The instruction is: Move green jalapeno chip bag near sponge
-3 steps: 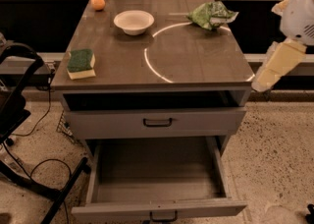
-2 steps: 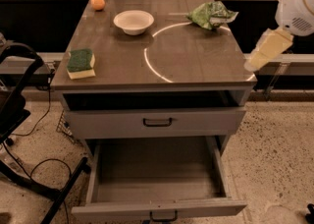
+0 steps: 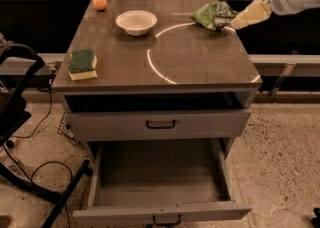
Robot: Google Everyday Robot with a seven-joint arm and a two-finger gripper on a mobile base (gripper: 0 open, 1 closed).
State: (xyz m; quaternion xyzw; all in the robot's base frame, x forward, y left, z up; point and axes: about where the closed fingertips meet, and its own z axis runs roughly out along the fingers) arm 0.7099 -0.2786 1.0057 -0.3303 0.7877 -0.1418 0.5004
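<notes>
The green jalapeno chip bag (image 3: 212, 14), wrinkly and shiny, lies at the far right corner of the grey table top. The sponge (image 3: 82, 64), with a dark green top and a pale yellow base, lies at the near left edge of the same top. My gripper (image 3: 241, 21) comes in from the upper right on a white arm. Its pale yellow tip sits right beside the bag's right edge, well above the table. I cannot tell if it touches the bag. Most of the table's width separates the bag from the sponge.
A white bowl (image 3: 136, 22) stands at the back middle and an orange (image 3: 99, 2) at the far left corner. The table top (image 3: 190, 62) has a white arc on it. The bottom drawer (image 3: 160, 184) is pulled open. A dark chair frame (image 3: 20, 122) stands on the left.
My gripper has moved up and to the left, from beside the table's right front corner to the chip bag's right edge. The bag, sponge and bowl have not moved.
</notes>
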